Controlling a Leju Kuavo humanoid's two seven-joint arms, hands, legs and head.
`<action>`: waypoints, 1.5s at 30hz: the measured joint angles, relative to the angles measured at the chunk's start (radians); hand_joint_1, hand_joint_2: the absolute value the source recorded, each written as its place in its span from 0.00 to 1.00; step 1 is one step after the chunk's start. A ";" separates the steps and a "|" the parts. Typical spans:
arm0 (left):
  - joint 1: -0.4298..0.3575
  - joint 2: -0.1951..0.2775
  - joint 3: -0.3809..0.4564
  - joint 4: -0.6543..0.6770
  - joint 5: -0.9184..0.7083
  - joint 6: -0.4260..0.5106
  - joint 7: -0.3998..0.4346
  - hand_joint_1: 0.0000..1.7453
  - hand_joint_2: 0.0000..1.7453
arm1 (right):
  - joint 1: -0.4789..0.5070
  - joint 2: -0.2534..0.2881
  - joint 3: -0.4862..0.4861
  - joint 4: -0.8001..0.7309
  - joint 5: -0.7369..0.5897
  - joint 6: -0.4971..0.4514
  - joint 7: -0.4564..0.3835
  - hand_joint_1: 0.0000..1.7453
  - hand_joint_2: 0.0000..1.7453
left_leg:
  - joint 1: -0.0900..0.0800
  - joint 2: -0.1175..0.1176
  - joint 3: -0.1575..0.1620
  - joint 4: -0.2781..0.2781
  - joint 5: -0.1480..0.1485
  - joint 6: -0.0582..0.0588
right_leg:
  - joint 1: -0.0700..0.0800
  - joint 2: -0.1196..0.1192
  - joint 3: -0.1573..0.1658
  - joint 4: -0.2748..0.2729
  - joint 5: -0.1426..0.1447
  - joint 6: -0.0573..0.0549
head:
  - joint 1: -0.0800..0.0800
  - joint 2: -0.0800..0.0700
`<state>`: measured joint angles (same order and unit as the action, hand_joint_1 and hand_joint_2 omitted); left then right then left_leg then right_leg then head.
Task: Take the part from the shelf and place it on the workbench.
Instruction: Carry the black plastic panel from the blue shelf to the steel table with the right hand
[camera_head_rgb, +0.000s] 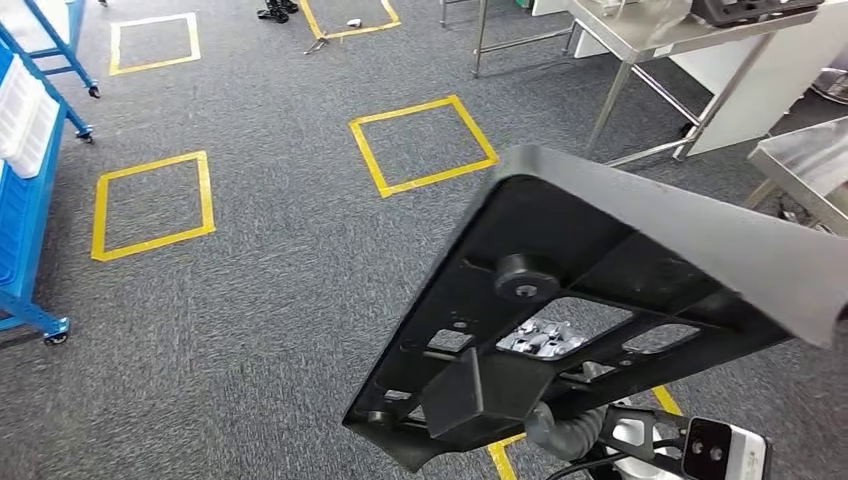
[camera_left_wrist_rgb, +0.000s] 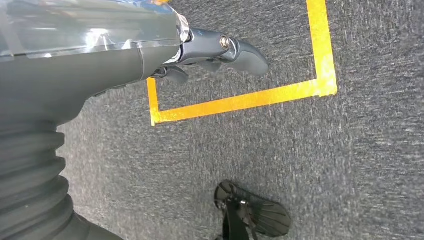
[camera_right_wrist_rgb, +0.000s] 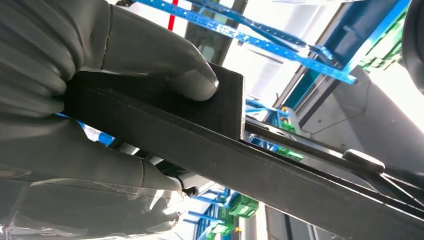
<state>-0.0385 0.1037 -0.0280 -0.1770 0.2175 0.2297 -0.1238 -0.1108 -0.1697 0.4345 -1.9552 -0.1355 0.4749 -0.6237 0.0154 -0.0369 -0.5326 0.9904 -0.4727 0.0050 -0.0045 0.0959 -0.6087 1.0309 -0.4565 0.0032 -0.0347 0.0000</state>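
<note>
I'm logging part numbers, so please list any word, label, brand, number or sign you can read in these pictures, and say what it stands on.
No readable text shows in any view.
The black part gripped by the right hand: no label or number visible.
The left hand: no markings to read.
The yellow tape squares on the carpet: plain outlines, no writing.

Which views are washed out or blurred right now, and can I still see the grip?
Right wrist view: background blown out white behind the blue racking, yet the right hand gripping the black part reads clearly. Head view: evenly lit, part sharp. Left wrist view: glare on the clear cover by the left hand; carpet slightly soft.
</note>
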 joint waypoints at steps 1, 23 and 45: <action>0.000 0.000 0.000 0.000 -0.005 -0.001 0.004 0.00 1.00 | -0.006 0.000 0.012 0.002 0.004 -0.012 0.000 1.00 1.00 | 0.002 0.013 0.000 -0.004 0.003 0.007 | 0.002 -0.029 -0.017 0.035 -0.023 0.003 | 0.000 0.000; 0.014 -0.016 0.000 0.000 0.022 0.015 -0.003 0.00 1.00 | -0.119 0.036 0.169 0.145 -0.046 0.011 0.000 1.00 1.00 | -0.001 0.038 -0.095 0.219 -0.091 -0.042 | -0.001 -0.037 0.020 -0.029 0.014 -0.037 | 0.000 0.000; 0.016 -0.056 0.049 0.000 0.076 0.013 -0.025 0.00 1.00 | -0.236 0.055 0.208 0.256 -0.058 0.011 0.009 1.00 1.00 | -0.006 0.147 0.013 0.000 -0.019 -0.026 | 0.006 -0.146 0.013 -0.024 0.008 -0.011 | 0.000 0.000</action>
<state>-0.0230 0.0477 0.0215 -0.1767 0.2939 0.2427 -0.1492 -0.3470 -0.1144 0.6428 -1.6992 -0.1933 0.4860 -0.6145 0.0093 0.1105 -0.5194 0.9904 -0.4916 -0.0207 0.0013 -0.0504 -0.5961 1.0072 -0.4488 -0.0083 -0.0343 -0.0001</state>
